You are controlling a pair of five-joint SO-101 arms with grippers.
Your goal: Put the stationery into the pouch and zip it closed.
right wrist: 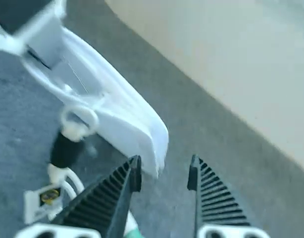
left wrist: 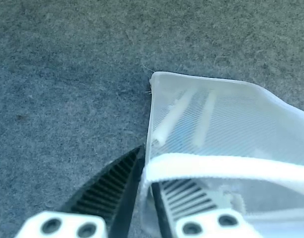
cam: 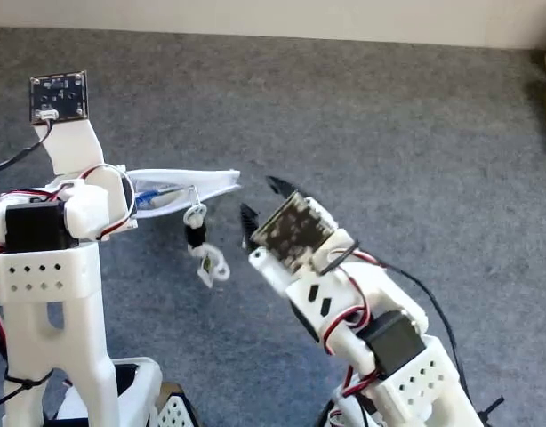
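**Zipping comes next**

Pens (left wrist: 172, 116) lie inside the pouch (cam: 188, 187), at 9 o'clock from the right fingers (right wrist: 133, 173), which stand apart. Left fingers (left wrist: 123, 177) clamp its rim. Next, I judge: pinch the pull (cam: 195, 215) at 8 o'clock and draw it along

The pouch (left wrist: 216, 124) is translucent white with a fine diagonal weave and a solid white zip band, and pale sticks (left wrist: 174, 116) show through it. Its pull charm (right wrist: 67, 148) is black and white. The table (cam: 389, 116) is mottled grey, and the right arm's fingers (right wrist: 110, 196) are ribbed black.
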